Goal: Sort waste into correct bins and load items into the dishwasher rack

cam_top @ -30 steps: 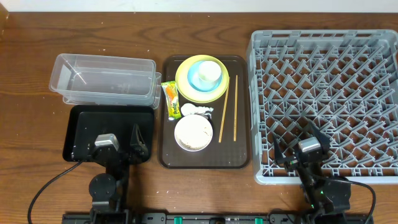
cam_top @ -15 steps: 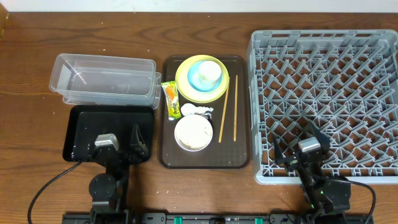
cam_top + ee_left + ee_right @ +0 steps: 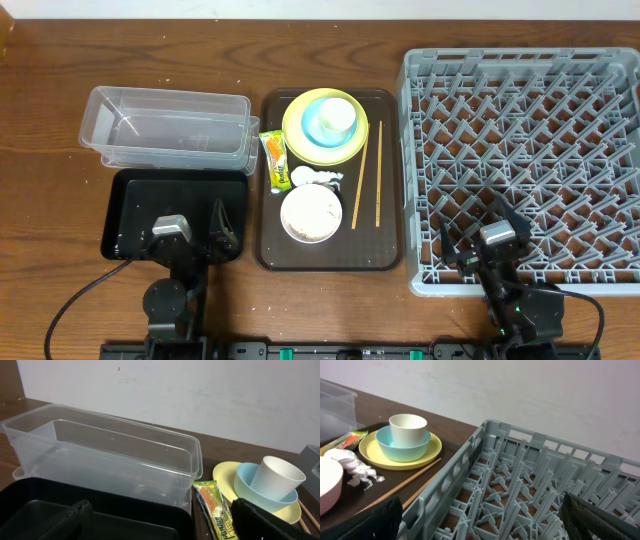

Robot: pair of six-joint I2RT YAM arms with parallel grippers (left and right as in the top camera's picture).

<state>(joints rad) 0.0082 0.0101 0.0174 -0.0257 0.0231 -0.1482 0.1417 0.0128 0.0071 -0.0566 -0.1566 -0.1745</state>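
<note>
On the brown tray (image 3: 385, 250) a small white cup (image 3: 338, 117) stands in a light blue bowl (image 3: 312, 120) on a yellow plate (image 3: 300, 145). Below them lie the green-and-orange wrapper (image 3: 275, 160), a crumpled white scrap (image 3: 315, 177), a whitish bowl (image 3: 311, 214) and two wooden chopsticks (image 3: 360, 185). The clear tub (image 3: 165, 125) and the black tub (image 3: 130, 205) sit to the left, the grey dishwasher rack (image 3: 525, 120) to the right. My left gripper (image 3: 185, 222) hangs open over the black tub's near edge. My right gripper (image 3: 487, 228) is open over the rack's near-left corner. Both hold nothing.
The wrapper (image 3: 212, 507) lies just right of the clear tub (image 3: 110, 455) in the left wrist view. In the right wrist view the rack's wall (image 3: 450, 480) stands between my jaws and the chopsticks (image 3: 405, 485). Bare wood lies in front of and behind the tray.
</note>
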